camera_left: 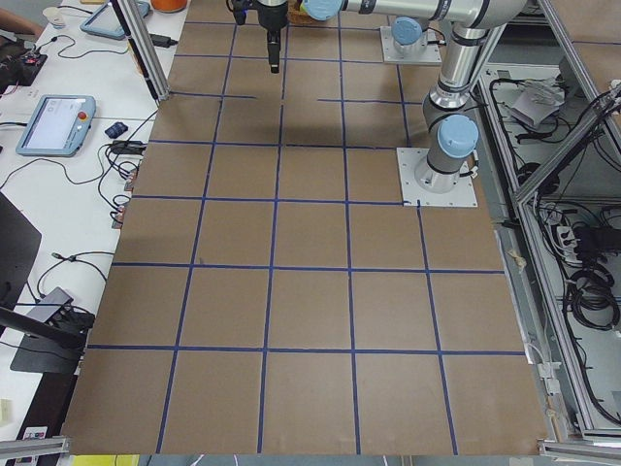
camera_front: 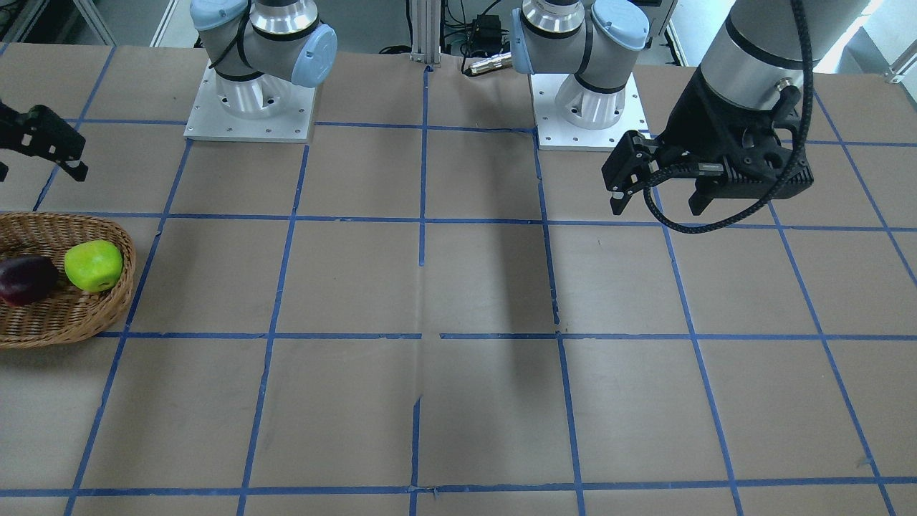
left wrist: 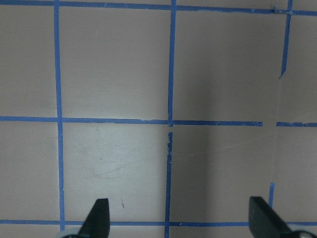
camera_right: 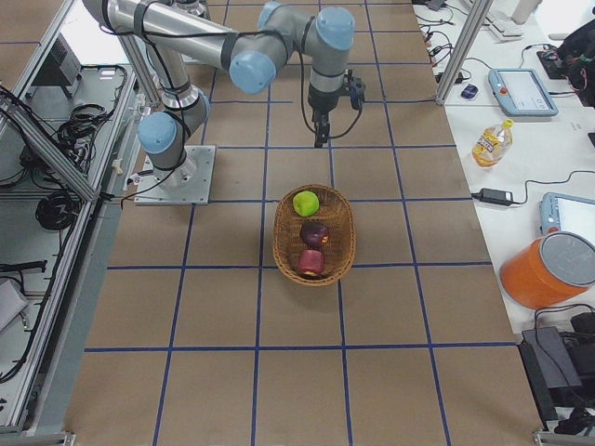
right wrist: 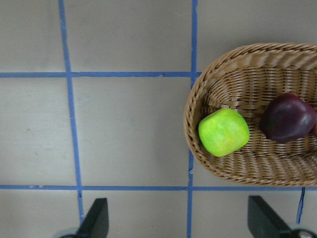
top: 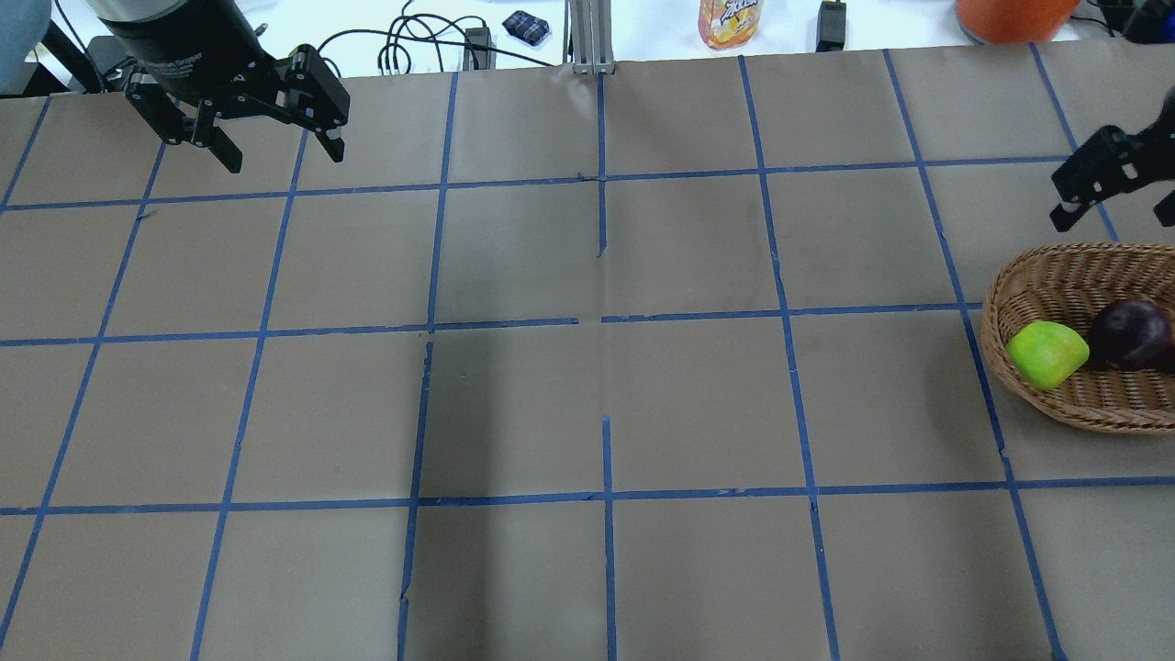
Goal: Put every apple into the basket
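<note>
In light-brown oval wicker basket (camera_right: pixel 349 232): bright green apple (camera_right: pixel 306 203), dark maroon apple (camera_right: pixel 314 233), red apple (camera_right: pixel 310 263) | right claw (right wrist: pixel 178 218) spread, empty, just off basket's green-apple end, nearer | left claw (top: pixel 283 158) spread, well away

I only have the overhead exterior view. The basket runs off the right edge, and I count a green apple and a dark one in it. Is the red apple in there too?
Observer: Yes. In the exterior right view the red apple lies inside the basket, next to the dark apple, on the side away from the green apple.
Operator: Is the right tool carrying anything?
Observer: No. Its wrist view shows the right tool with its fingertips wide apart and only the table between them.
</note>
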{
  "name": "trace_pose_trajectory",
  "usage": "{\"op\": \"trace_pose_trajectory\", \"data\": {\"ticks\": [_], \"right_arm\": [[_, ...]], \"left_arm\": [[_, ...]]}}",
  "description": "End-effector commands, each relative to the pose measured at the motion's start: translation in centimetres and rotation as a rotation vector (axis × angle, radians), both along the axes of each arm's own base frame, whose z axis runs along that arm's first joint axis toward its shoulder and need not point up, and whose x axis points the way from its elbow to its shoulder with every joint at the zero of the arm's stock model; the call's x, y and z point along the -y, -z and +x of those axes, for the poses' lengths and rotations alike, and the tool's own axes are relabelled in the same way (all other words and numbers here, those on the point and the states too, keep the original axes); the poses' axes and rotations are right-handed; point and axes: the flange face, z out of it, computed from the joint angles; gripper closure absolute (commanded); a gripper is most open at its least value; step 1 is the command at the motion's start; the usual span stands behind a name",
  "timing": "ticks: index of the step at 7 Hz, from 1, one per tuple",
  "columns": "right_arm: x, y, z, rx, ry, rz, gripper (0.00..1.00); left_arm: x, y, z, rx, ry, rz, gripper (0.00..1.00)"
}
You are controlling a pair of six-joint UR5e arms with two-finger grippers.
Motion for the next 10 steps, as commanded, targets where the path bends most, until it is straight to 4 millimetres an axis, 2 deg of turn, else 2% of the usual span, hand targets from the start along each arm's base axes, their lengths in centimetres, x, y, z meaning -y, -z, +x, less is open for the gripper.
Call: {"op": "trace_pose_trajectory", "data": {"ticks": [1, 2, 3, 5, 10], "right_arm": [[-0.3, -2.5, 10.2, -0.026, 0.085, 0.000, 0.00], [-0.8, -2.4, 14.6, -0.036, 0.141, -0.005, 0.00], [-0.6, -2.4, 16.7, -0.039, 0.136, -0.049, 0.00], [0.6, -1.3, 17.3, -0.024, 0.095, -0.131, 0.00], [0.8, -1.0, 17.4, -0.022, 0.090, -0.145, 0.00]], "left_arm": [[0.1, 0.1, 0.0, -0.002, -0.001, 0.002, 0.00], [0.1, 0.1, 0.0, -0.005, -0.002, 0.002, 0.00], [0.1, 0.1, -0.1, -0.006, -0.002, 0.000, 0.00], [0.2, 0.0, -0.2, -0.017, -0.003, -0.008, 0.00], [0.1, 0.2, -0.3, -0.029, -0.009, -0.005, 0.00]]}}
